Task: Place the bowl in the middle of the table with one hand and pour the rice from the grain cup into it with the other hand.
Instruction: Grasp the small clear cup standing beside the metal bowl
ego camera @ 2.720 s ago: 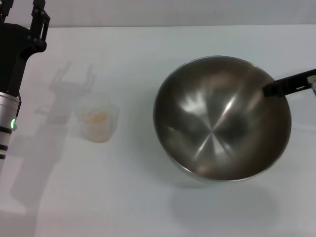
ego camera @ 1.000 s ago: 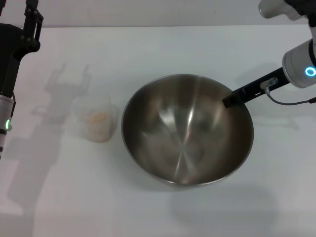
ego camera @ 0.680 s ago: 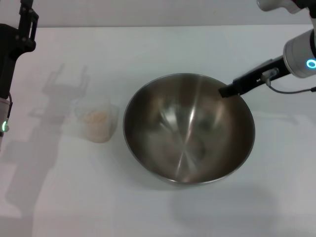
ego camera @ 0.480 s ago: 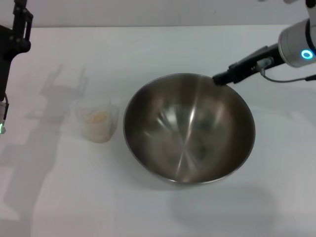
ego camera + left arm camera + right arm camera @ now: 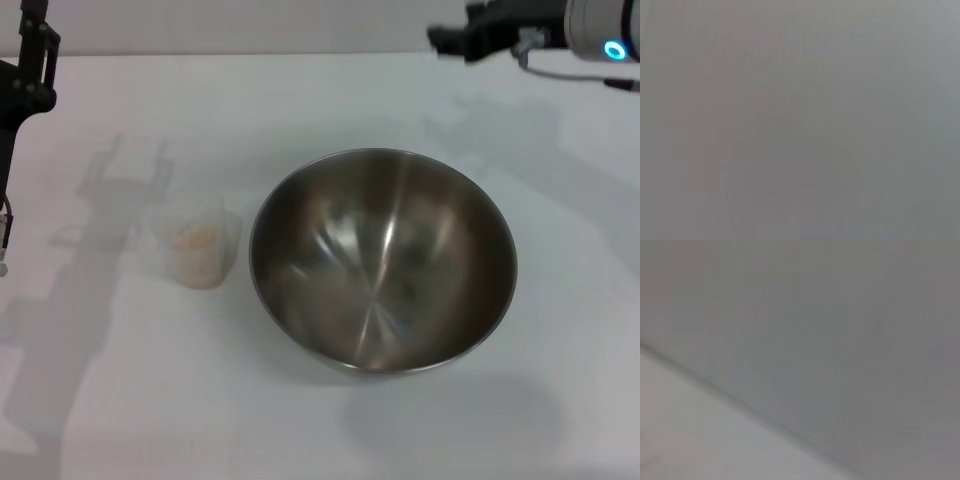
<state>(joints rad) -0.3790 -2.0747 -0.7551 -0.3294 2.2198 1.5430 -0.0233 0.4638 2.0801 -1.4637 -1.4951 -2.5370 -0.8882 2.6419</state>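
The steel bowl (image 5: 381,262) stands upright and empty in the middle of the white table (image 5: 300,100). The clear grain cup (image 5: 198,243) stands to its left, a short gap away, with pale rice (image 5: 197,237) inside. My right gripper (image 5: 452,38) hangs above the far right of the table, well clear of the bowl and holding nothing. My left gripper (image 5: 30,55) is raised at the far left edge, behind and left of the cup; its shadow on the table shows two spread fingers. The left wrist view shows only blank grey; the right one shows grey and a lighter surface, with a slanting edge between them.
The left arm's shadow (image 5: 120,190) falls on the table around the cup. The table's far edge (image 5: 250,53) runs along the top of the head view.
My right gripper brought the bowl left to the middle of the table, let go of its rim and drew back up and away. My left arm drifted slightly left.
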